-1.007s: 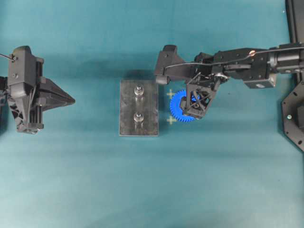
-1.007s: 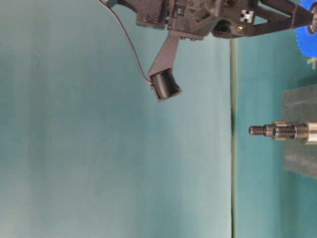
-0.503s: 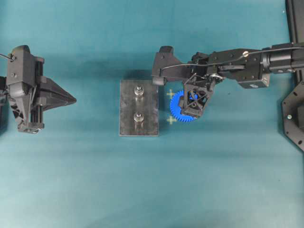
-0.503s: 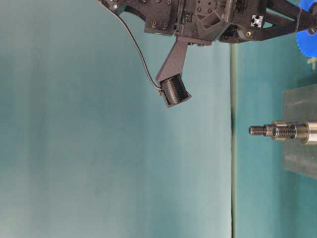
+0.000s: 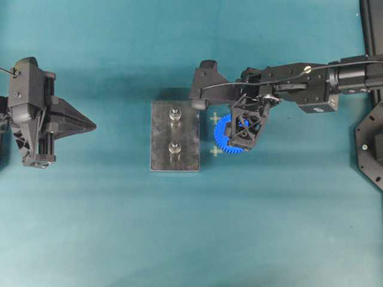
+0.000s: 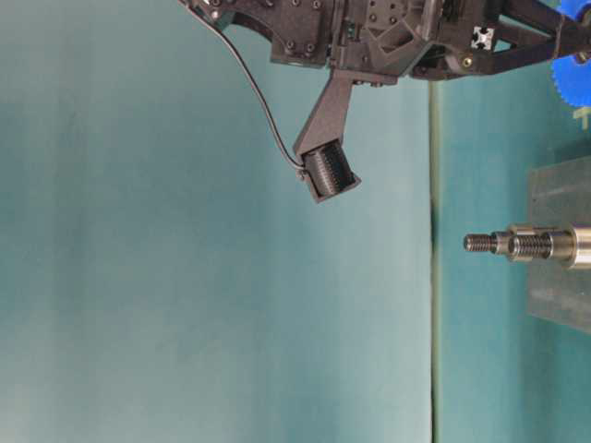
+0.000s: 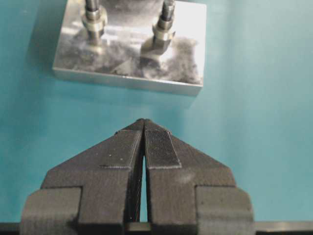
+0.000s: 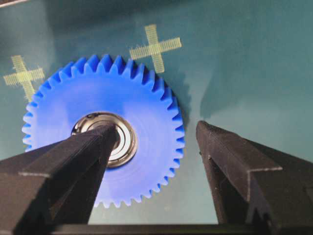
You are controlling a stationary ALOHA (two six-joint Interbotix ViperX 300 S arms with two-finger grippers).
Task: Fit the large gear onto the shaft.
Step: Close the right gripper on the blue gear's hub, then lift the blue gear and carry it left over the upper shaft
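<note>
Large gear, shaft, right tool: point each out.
large gear [image 8: 142, 98], right wrist view, blue face above the hub.
shaft [image 5: 175, 113], overhead view, peg top.
right tool [image 8: 156, 137], right wrist view, gap between open fingers.

Both arms are matte black. The left end effector [image 7: 143, 132] has two wedge-shaped fingers [image 7: 159, 147] with finely ribbed pads, mounted on blocky carriers. The right end effector [image 8: 156, 142] has the same tapered black fingers [image 8: 73, 166]. Its arm shows open lattice bracing, small silver screws, a thin black cable looping to a knurled cylindrical camera housing [image 6: 330, 173], and a small white marking.
</note>
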